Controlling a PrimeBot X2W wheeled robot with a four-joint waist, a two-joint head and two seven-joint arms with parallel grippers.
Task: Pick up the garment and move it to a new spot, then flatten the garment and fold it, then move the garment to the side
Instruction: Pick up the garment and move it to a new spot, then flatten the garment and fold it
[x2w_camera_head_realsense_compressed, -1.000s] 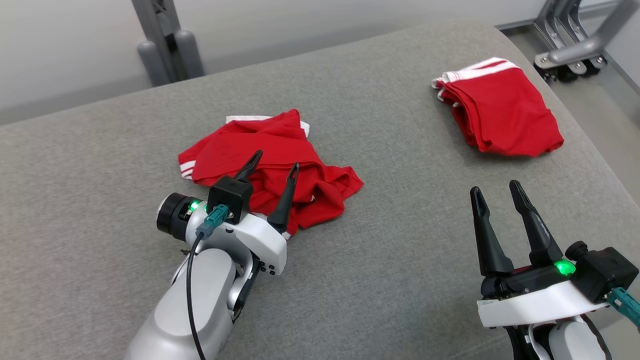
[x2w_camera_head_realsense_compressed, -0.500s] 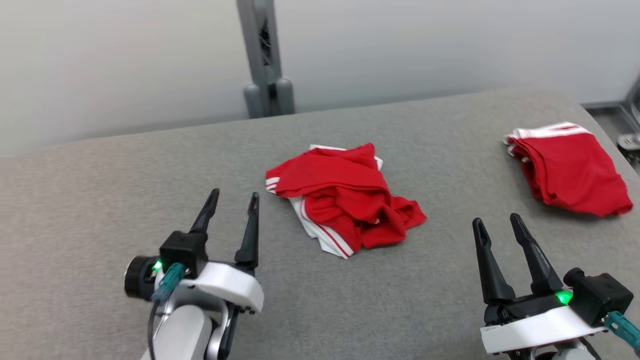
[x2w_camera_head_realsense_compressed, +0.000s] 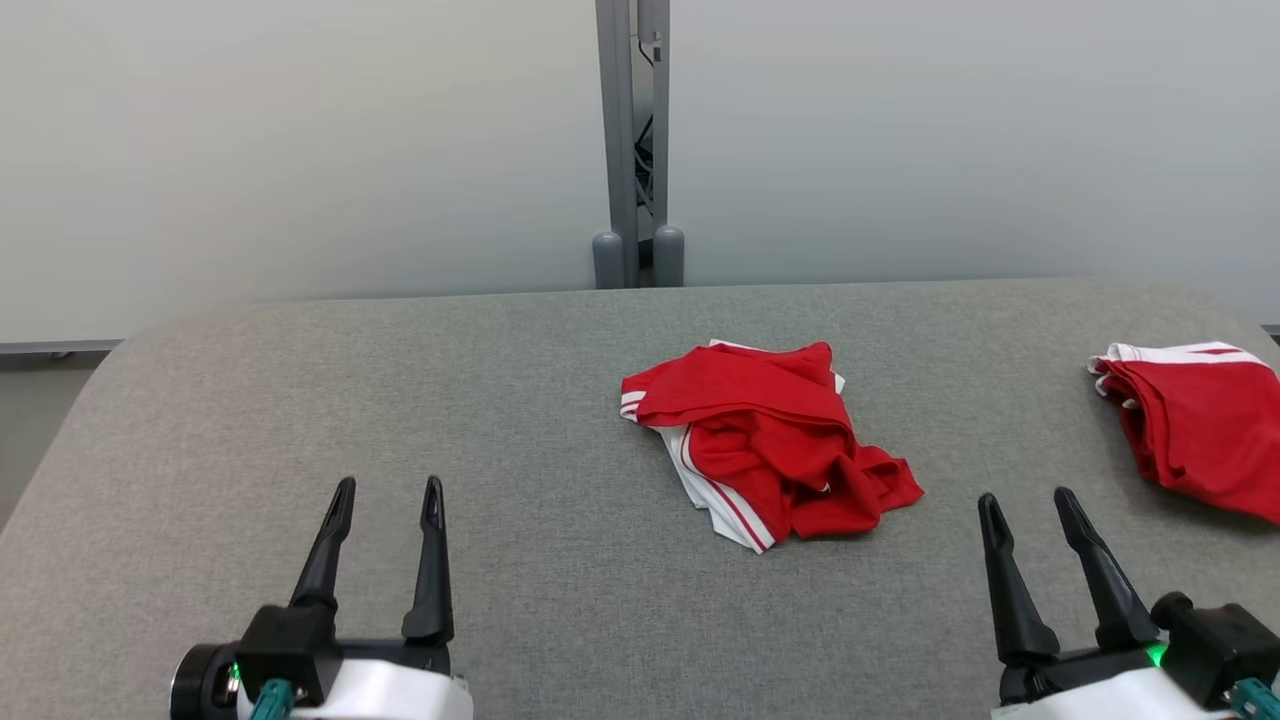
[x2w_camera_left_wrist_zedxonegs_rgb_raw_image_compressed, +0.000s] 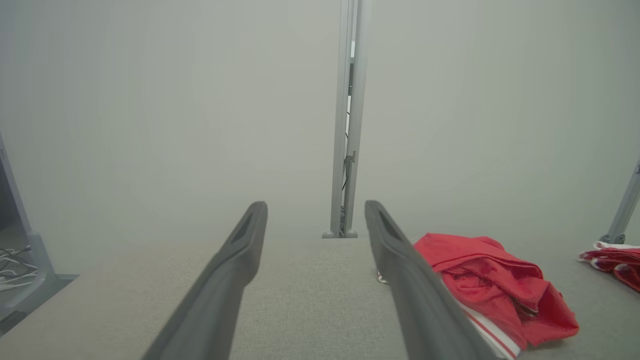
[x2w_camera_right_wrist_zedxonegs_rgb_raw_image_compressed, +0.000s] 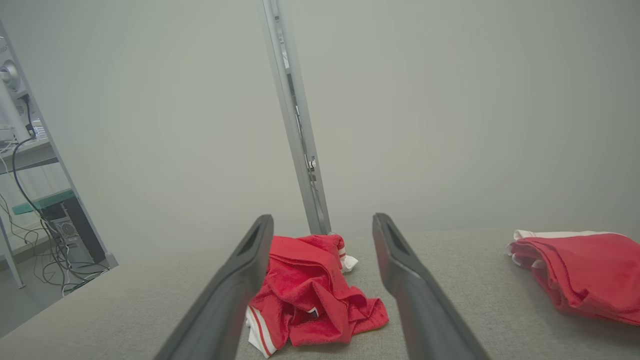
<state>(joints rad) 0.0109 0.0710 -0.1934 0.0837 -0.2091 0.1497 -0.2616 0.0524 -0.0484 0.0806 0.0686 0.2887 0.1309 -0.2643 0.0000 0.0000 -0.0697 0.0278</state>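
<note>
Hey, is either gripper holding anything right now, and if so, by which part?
Nothing is held. The left gripper and right gripper are both open and empty; the crumpled red garment lies on the grey surface between them, touching neither.

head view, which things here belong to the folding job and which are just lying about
In the job: crumpled red garment, left gripper, right gripper, grey table.
Lying about: folded red garment at the right, grey post behind.
</note>
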